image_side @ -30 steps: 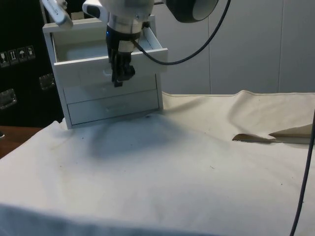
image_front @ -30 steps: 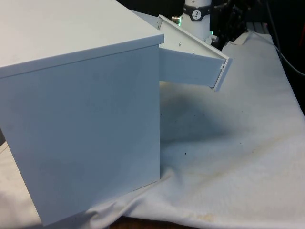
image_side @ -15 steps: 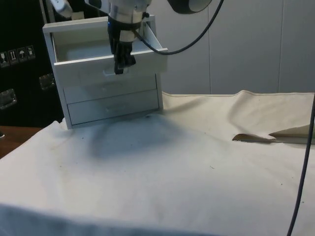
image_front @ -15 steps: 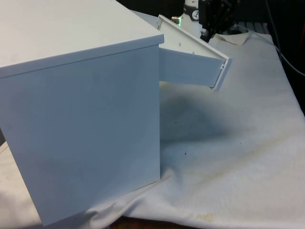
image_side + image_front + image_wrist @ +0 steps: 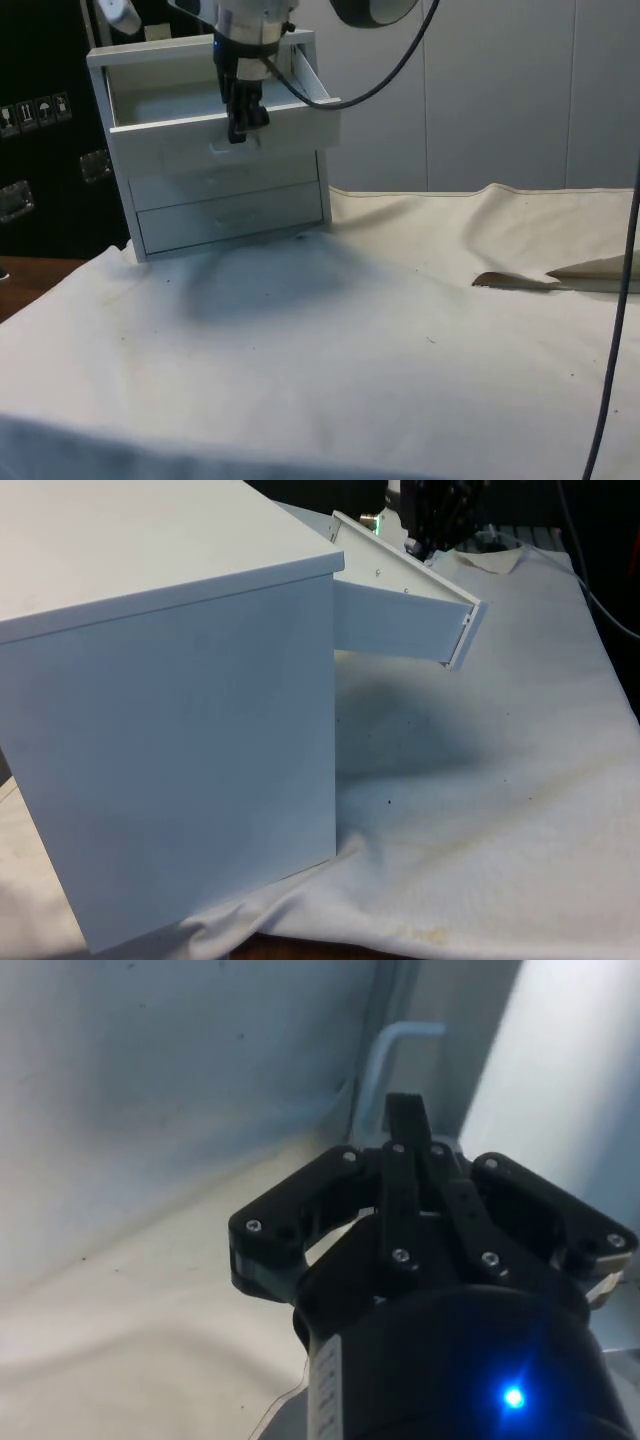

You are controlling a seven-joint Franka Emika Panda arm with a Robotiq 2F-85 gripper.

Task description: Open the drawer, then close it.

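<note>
While top drawer (image 5: 215,125) gapes, tool (image 5: 238,132) nears handle (image 5: 392,1055)

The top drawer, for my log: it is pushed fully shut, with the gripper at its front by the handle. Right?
Not quite. The top drawer is pulled out, not shut: the side view shows its front standing forward of the two lower drawers, and the front view shows it jutting from the chest. The gripper is indeed at its front by the handle.

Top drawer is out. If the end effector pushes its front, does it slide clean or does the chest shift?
Top drawer likely slides in stiffly: rigid white panels, extended, front tilted down. The chest of drawers stands on wrinkled cloth, so it may creep. End effector at the handle suits a centred push.
</note>
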